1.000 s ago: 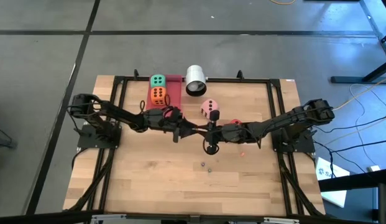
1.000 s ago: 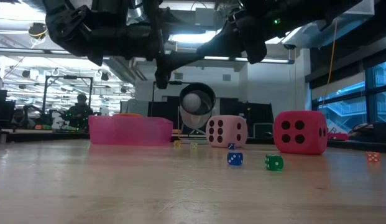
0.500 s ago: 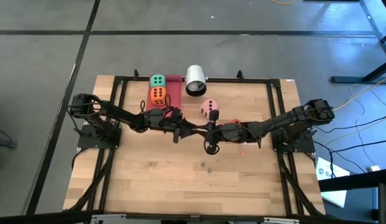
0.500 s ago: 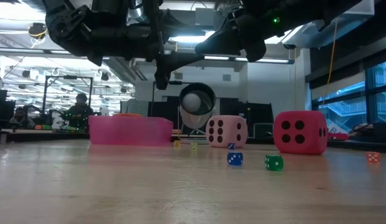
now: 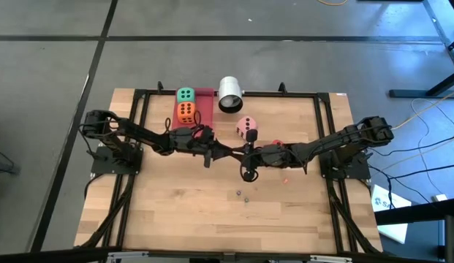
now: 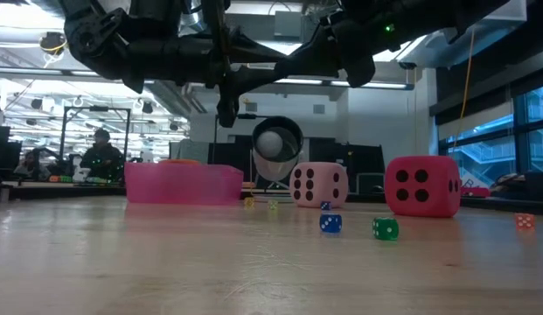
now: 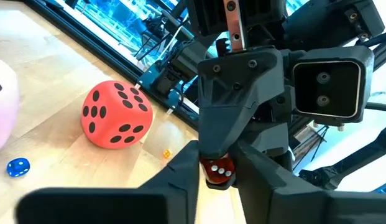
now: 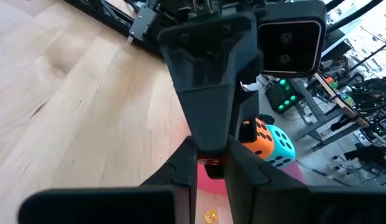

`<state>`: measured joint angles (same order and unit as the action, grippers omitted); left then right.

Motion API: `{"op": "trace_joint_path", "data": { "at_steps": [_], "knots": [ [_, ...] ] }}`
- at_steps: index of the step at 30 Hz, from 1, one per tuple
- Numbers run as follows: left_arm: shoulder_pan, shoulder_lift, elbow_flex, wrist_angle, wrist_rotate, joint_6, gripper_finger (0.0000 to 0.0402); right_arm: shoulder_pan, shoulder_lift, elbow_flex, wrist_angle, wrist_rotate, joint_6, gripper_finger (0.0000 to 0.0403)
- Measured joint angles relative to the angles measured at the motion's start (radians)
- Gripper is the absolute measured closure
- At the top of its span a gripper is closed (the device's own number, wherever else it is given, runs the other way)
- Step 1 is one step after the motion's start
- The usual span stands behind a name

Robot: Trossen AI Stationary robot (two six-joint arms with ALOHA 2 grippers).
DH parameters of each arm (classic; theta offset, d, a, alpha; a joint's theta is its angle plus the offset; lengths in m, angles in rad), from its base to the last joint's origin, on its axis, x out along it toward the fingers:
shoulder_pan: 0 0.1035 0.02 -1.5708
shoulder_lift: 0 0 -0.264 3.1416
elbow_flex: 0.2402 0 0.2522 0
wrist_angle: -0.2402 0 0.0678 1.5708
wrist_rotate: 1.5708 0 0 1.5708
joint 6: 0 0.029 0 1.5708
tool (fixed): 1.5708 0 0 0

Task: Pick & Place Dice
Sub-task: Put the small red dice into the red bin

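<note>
Above the middle of the table my left gripper (image 5: 226, 160) and my right gripper (image 5: 254, 153) meet tip to tip, both shut on one small red die (image 7: 216, 173) with white pips. The green die (image 5: 186, 94) and orange die (image 5: 186, 110) lie in a pink tray (image 5: 205, 101) at the far side. On the wood rest the pink die (image 5: 246, 126) and, partly under my right arm, the red die (image 5: 276, 143). My left gripper pinches the small red die (image 7: 216, 174) between its two fingers, coming level from the table's left. The die is well clear of the table. My right gripper pinches the same die (image 8: 210, 165) between its two fingers from the table's right, slanting slightly down.
A white cylinder (image 5: 229, 93) lies on its side beside the tray, at the far edge. Tiny dice lie on the wood: a blue one (image 6: 330, 224), a green one (image 6: 385, 229) and a red one (image 6: 524, 221). A dark frame (image 5: 314, 93) borders the board.
My left gripper has shut its fingers around the small red die that my right gripper holds. Neither arm has shifted, and the die stays where it was above the table.
</note>
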<state>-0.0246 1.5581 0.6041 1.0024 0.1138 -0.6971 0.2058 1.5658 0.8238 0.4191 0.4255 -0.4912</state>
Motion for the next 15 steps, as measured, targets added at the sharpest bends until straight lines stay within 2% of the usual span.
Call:
{"op": "trace_joint_path", "data": {
  "at_steps": [6,11,15],
  "knots": [
    [0.000,0.000,-0.001,-0.004,0.002,0.028,0.0372,0.000,0.000,-0.001,-0.004,-0.011,-0.007,0.0353],
    [0.000,0.000,-0.001,-0.008,0.002,0.061,0.0375,0.000,-0.001,-0.001,-0.005,-0.013,-0.007,0.0351],
    [0.000,0.000,-0.001,-0.012,0.000,0.107,0.0382,0.000,-0.001,-0.001,-0.001,-0.028,0.013,0.0309]
  ]
}}
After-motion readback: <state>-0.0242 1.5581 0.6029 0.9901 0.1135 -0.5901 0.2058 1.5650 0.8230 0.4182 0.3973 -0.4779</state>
